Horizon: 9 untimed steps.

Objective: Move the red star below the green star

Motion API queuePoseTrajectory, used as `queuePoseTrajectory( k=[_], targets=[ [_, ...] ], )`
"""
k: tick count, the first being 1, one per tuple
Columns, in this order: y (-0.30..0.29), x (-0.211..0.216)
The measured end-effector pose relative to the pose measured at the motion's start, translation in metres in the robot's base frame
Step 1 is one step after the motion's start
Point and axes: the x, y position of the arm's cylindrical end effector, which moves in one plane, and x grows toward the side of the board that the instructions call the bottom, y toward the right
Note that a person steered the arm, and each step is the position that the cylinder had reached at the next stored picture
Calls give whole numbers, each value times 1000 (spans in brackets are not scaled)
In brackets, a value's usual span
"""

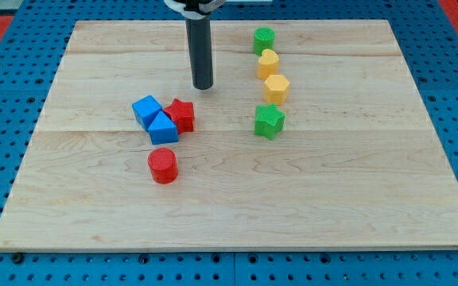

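The red star (183,114) lies left of the board's middle, touching a blue triangular block (163,128) and close to a blue cube (146,110). The green star (269,121) lies to the view's right of it, at about the same height. My tip (203,86) stands on the board just above and slightly right of the red star, apart from it, and well left of the green star.
A red cylinder (163,165) lies below the blue blocks. A green cylinder (264,40), a yellow heart-like block (268,63) and a yellow hexagon (276,88) form a column above the green star. The wooden board (356,199) rests on a blue pegboard.
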Motion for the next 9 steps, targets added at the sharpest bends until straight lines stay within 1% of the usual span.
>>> queuePoseTrajectory(
  k=[5, 7, 8, 9],
  targets=[
    [-3, 3],
    [-7, 10],
    [-15, 26],
    [2, 55]
  ],
)
